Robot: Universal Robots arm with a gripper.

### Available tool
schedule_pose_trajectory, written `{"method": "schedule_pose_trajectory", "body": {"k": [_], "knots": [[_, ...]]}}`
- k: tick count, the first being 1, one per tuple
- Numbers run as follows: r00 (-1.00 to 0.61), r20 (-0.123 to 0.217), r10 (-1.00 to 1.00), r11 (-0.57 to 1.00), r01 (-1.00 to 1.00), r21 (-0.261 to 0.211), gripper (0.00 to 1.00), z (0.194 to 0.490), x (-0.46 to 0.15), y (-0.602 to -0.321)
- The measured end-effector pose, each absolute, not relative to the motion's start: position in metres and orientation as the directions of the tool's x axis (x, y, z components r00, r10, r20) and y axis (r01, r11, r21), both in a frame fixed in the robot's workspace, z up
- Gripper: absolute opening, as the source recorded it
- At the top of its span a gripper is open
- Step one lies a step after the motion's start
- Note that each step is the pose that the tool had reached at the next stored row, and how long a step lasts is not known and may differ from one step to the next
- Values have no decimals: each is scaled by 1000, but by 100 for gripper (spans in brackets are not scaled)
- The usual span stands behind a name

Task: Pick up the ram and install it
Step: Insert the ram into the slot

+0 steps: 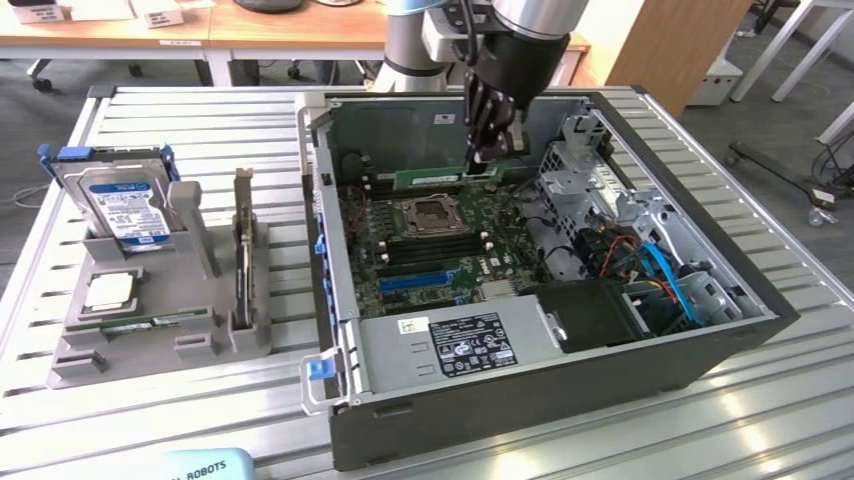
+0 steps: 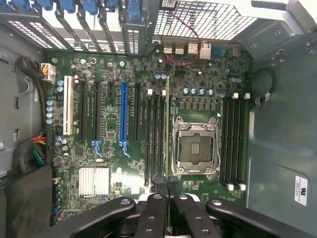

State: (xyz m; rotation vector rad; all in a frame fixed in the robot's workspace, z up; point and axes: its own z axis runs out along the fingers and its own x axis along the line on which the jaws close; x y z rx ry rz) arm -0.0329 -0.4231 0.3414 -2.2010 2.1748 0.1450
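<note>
Closest to the wrist camera, the claw (image 2: 167,187) is clenched on the ram (image 2: 168,124), seen edge-on as a thin line running along the memory slots (image 2: 156,139) beside the empty processor socket (image 2: 194,148). Picking up looks done; the stick sits low over the board inside the computer case (image 1: 534,400), though I can't tell whether it's seated. The exterior view adds the stick's green face, and the grey holder (image 1: 80,365) with the hard drive (image 1: 127,205) on the desk (image 1: 200,130).

Bright, even daylight; glare on metal table (image 1: 787,400) slats; case (image 1: 534,410) interior shadowed.
</note>
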Motion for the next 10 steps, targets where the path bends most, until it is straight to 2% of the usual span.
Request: {"method": "schedule_pose_trajectory", "body": {"k": [10], "knots": [[10, -97, -995, -14, -999, 34, 12, 329, -33, -423]]}}
